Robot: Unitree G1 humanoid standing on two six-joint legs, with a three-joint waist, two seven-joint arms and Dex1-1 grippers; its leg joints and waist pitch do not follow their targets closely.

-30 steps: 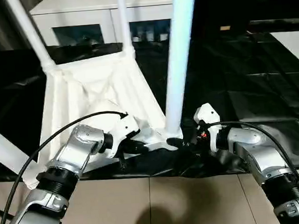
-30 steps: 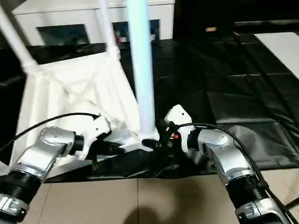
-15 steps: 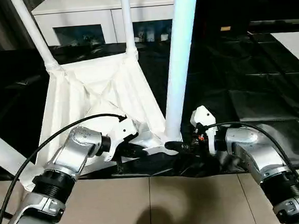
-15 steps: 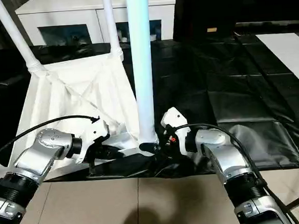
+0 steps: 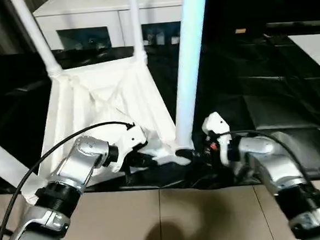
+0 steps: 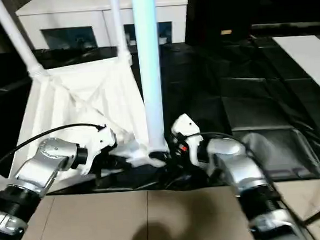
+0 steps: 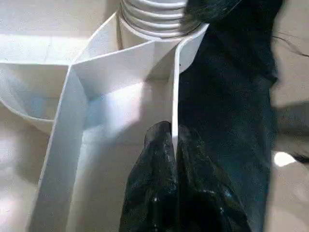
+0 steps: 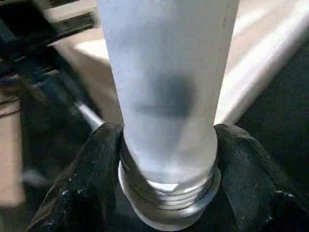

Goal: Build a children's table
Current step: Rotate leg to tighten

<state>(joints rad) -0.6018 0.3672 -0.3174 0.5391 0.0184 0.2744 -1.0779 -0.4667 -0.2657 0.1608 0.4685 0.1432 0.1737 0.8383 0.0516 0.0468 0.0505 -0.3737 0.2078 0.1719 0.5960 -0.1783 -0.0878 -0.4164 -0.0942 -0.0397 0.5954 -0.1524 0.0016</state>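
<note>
A: Nearest, lower centre?
B: Left gripper (image 7: 173, 145) pinched tight on a rib of the top (image 5: 100, 96), likely bracing it. Right gripper (image 8: 166, 140) clasps the near leg (image 5: 189, 63) by its threaded base, a finger each side, probably to seat it in the corner socket (image 5: 176, 152).
A: Further up?
B: Top lies underside up, centre-left; two legs (image 5: 33, 35) stand at its far corners, upper left. Cabinet (image 5: 109, 16) behind.
</note>
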